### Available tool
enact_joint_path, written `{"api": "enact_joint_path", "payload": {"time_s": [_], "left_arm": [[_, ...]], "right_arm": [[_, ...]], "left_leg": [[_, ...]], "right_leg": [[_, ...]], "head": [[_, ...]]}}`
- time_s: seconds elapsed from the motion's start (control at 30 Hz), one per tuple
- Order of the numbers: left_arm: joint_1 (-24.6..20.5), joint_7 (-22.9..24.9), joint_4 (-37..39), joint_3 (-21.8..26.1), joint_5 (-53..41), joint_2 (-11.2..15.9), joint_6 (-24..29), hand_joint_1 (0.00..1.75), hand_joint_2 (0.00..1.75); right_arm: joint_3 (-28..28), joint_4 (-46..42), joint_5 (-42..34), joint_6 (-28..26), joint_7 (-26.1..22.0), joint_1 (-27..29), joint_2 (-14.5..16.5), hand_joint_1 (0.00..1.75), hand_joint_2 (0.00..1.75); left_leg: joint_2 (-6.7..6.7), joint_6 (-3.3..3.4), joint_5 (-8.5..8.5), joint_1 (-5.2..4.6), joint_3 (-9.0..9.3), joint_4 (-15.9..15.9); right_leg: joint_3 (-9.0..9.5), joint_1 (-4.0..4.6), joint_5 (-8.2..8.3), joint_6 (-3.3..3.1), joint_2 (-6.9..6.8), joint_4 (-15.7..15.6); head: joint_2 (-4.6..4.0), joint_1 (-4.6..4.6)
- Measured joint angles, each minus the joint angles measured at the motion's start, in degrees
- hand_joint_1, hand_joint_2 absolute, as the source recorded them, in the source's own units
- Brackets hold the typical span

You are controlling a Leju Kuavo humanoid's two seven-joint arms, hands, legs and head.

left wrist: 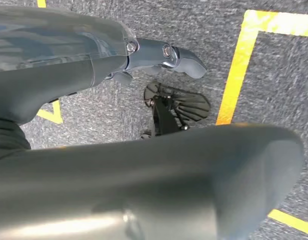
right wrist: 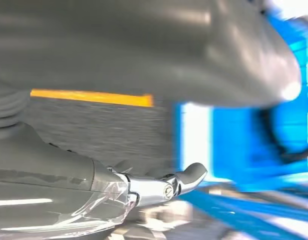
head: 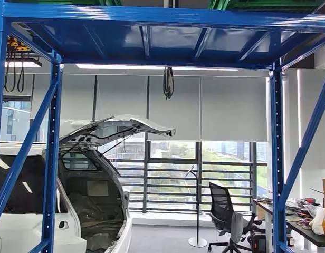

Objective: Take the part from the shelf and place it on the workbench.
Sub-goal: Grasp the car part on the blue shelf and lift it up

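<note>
- blue shelf (head: pixel 53 153) frame close ahead in the head view, uprights at left and right, a blue deck overhead.
- beyond the frame, a white car (head: pixel 73 211) at lower left with its tailgate (head: pixel 121 126) raised.
- farther back, a black office chair (head: pixel 226 216) on the floor near a thin floor stand (head: pixel 198 205), both before a window with grey blinds.
- at far right, a cluttered desk (head: pixel 312 234) with bags and small items, too small to tell apart.
- part to be taken: cannot tell where; nothing recognisable as it on the visible shelf frame.
- left hand (left wrist: pixel 107 145) seen from its wrist, hanging over grey carpet (left wrist: pixel 280 85) marked with yellow tape lines (left wrist: pixel 235 75); thick grey thumb across the lower picture, one darker finger (left wrist: pixel 164 52) stretched straight, apart from the thumb, nothing held.
- right hand (right wrist: pixel 126 125) seen from its wrist, picture blurred; thumb along one edge, one finger (right wrist: pixel 182 180) stretched out away from it, nothing between them.
- behind the right hand, grey floor with a yellow line (right wrist: pixel 92 97) and blurred blue shelf metal.
</note>
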Motion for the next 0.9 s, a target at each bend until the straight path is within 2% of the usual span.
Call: {"api": "enact_joint_path", "payload": {"time_s": [0.07, 0.13, 0.17, 0.2, 0.23, 0.27, 0.33, 0.37, 0.43, 0.5, 0.53, 0.57, 0.6, 0.67, 0.7, 0.73, 0.77, 0.83, 0.87, 0.9], "left_arm": [[-0.2, -0.1, 0.1, -0.3, 0.3, 0.0, 0.0, 0.0, 0.0], [-0.4, -0.2, 0.2, -0.7, 0.8, 0.0, 0.0, 0.0, 0.0], [-0.5, -0.3, 0.3, -0.8, 1.0, 0.0, 0.0, 0.0, 0.0], [-0.6, -0.3, 0.4, -1.0, 1.2, 0.0, 0.0, 0.0, 0.0], [-0.7, -0.4, 0.4, -1.3, 1.4, 0.0, 0.0, 0.0, 0.0], [-0.8, -0.4, 0.5, -1.5, 1.7, 0.0, 0.0, 0.0, 0.0], [-1.0, -0.6, 0.7, -2.0, 2.1, 0.0, 0.1, 0.0, 0.0], [-1.2, -0.7, 0.8, -2.2, 2.3, 0.0, 0.2, 0.0, 0.0], [-1.3, -0.8, 1.1, -2.5, 2.7, 0.0, 0.4, 0.0, 0.0], [-1.5, -0.8, 1.2, -3.0, 3.1, 0.0, 0.6, 0.0, 0.0], [-1.6, -0.9, 1.2, -3.3, 3.3, 0.0, 0.6, 0.0, 0.0], [-1.8, -0.9, 1.3, -3.5, 3.4, 0.0, 0.7, 0.0, 0.0], [-1.9, -0.9, 1.4, -3.7, 3.6, -0.1, 0.7, 0.0, 0.0], [-2.1, -0.9, 1.6, -4.2, 3.9, -0.1, 0.7, 0.0, 0.0], [-2.1, -0.9, 1.7, -4.4, 4.1, -0.1, 0.8, 0.0, 0.0], [-2.1, -1.0, 1.8, -4.7, 4.2, -0.1, 0.8, 0.0, 0.0], [-2.2, -1.0, 1.8, -4.9, 4.4, -0.1, 0.9, 0.0, 0.0], [-2.4, -1.2, 2.0, -5.3, 4.6, -0.2, 0.9, 0.0, 0.0], [-2.5, -1.3, 2.1, -5.6, 4.8, -0.3, 0.9, 0.0, 0.0], [-2.6, -1.4, 2.3, -5.8, 5.0, -0.4, 0.9, 0.0, 0.0]], "right_arm": [[1.0, -2.0, -0.4, 0.0, -0.4, 0.0, -0.5, 0.0, 0.0], [2.8, -5.9, -1.2, 0.0, -1.2, 0.0, -1.5, 0.0, 0.0], [3.7, -7.6, -1.5, 0.0, -1.5, 0.1, -1.9, 0.0, 0.0], [4.6, -9.4, -1.8, 0.0, -1.8, 0.2, -2.3, 0.0, 0.0], [5.6, -11.3, -2.2, -0.1, -2.2, 0.2, -2.7, 0.0, 0.0], [6.6, -13.3, -2.5, -0.1, -2.5, 0.2, -3.2, 0.0, 0.0], [8.7, -17.3, -3.2, -0.3, -3.2, 0.0, -4.1, 0.0, 0.0], [9.7, -19.2, -3.6, -0.4, -3.5, -0.2, -4.6, 0.0, 0.0], [11.8, -23.0, -4.2, -0.8, -4.2, -0.4, -5.3, 0.0, 0.0], [14.0, -26.9, -4.8, -1.2, -4.8, -0.5, -6.2, 0.0, 0.0], [15.1, -28.9, -5.0, -1.5, -5.1, -0.6, -6.6, 0.0, 0.0], [16.3, -30.8, -5.3, -1.7, -5.3, -0.8, -7.1, 0.0, 0.0], [17.5, -32.6, -5.5, -2.0, -5.5, -1.1, -7.5, 0.0, 0.0], [19.9, -36.0, -6.0, -2.6, -5.8, -1.5, -8.4, 0.0, 0.0], [21.2, -37.6, -6.2, -3.0, -5.9, -1.7, -8.9, 0.0, 0.0], [22.4, -39.2, -6.4, -3.3, -6.0, -1.8, -9.5, 0.0, 0.0], [23.6, -40.7, -6.7, -3.7, -6.1, -2.0, -10.0, 0.0, 0.0], [26.1, -43.7, -7.2, -4.5, -6.3, -2.5, -11.1, 0.0, 0.0], [27.3, -45.2, -7.6, -4.9, -6.3, -2.9, -11.7, 0.0, 0.0], [28.5, -46.6, -8.0, -5.2, -6.4, -3.2, -12.3, 0.0, 0.0]], "left_leg": [[0.22, 0.24, 0.19, 0.11, 0.05, -0.2], [0.62, 0.49, 0.38, 0.14, 0.11, -0.4], [0.79, 0.5, 0.38, 0.09, 0.13, -0.4], [0.94, 0.47, 0.36, 0.05, 0.16, -0.4], [1.07, 0.39, 0.31, 0.07, 0.24, -0.4], [1.19, 0.24, 0.21, 0.13, 0.37, -0.4], [1.4, -0.35, -0.1, 0.1, 0.67, -0.3], [1.5, -0.75, -0.22, -0.02, 0.7, -0.3], [1.9, -1.45, -0.26, -0.23, 0.62, -0.2], [2.27, -2.03, -0.51, 0.05, 0.57, -0.2], [2.2, -2.19, -1.18, 0.19, 0.31, 0.4], [1.99, -2.26, -2.48, 0.26, -0.46, 2.2], [1.7, -2.19, -4.26, 0.24, -1.83, 5.3], [1.38, -1.96, -7.54, 0.12, -5.5, 13.2], [1.28, -1.86, -8.04, 0.08, -6.78, 15.7], [1.21, -1.76, -7.42, 0.05, -7.15, 16.2], [1.07, -1.65, -5.76, 0.05, -6.5, 14.4], [0.04, -1.47, -1.67, 0.15, -3.61, 7.5], [-0.59, -1.43, -0.57, 0.22, -2.3, 4.4], [-1.12, -1.37, -0.18, 0.21, -1.55, 2.5]], "right_leg": [[-1.3, 0.03, -1.85, -0.09, -0.01, 2.8], [-4.63, 0.06, -5.37, -0.13, -0.03, 9.9], [-6.31, 0.05, -6.48, -0.07, -0.04, 13.3], [-7.34, 0.05, -6.59, 0.0, -0.05, 15.2], [-7.36, 0.04, -5.53, 0.06, -0.1, 14.9], [-6.38, 0.02, -3.56, 0.1, -0.26, 12.5], [-3.29, 0.18, 0.43, 0.06, -1.42, 5.1], [-2.27, 0.35, 1.33, -0.23, -1.98, 2.5], [-2.01, 0.79, 1.33, -1.07, -2.28, 1.1], [-2.27, 0.87, 1.44, -2.07, -1.69, 1.0], [-2.3, 0.91, 1.54, -2.52, -1.45, 0.9], [-2.28, 0.92, 1.65, -2.95, -1.24, 0.7], [-2.28, 1.02, 1.68, -3.25, -1.04, 0.7], [-2.3, 1.34, 1.65, -3.64, -0.43, 0.7], [-2.26, 1.46, 1.63, -3.7, -0.04, 0.7], [-2.2, 1.54, 1.62, -3.71, 0.41, 0.7], [-2.11, 1.56, 1.59, -3.66, 0.87, 0.7], [-1.96, 1.6, 1.42, -3.37, 1.75, 0.9], [-2.07, 1.64, 1.33, -3.14, 2.17, 1.1], [-2.27, 1.65, 1.32, -2.83, 2.51, 1.3]], "head": [[0.0, 0.0], [0.0, 0.0], [0.0, 0.0], [0.0, 0.0], [0.0, 0.0], [0.0, 0.0], [0.0, -0.01], [0.0, 0.0], [0.0, 0.01], [0.0, 0.02], [0.0, 0.02], [0.0, 0.02], [0.0, 0.01], [0.0, 0.01], [0.0, 0.01], [0.0, 0.01], [0.0, 0.01], [0.0, 0.01], [0.0, 0.0], [0.0, -0.01]]}}
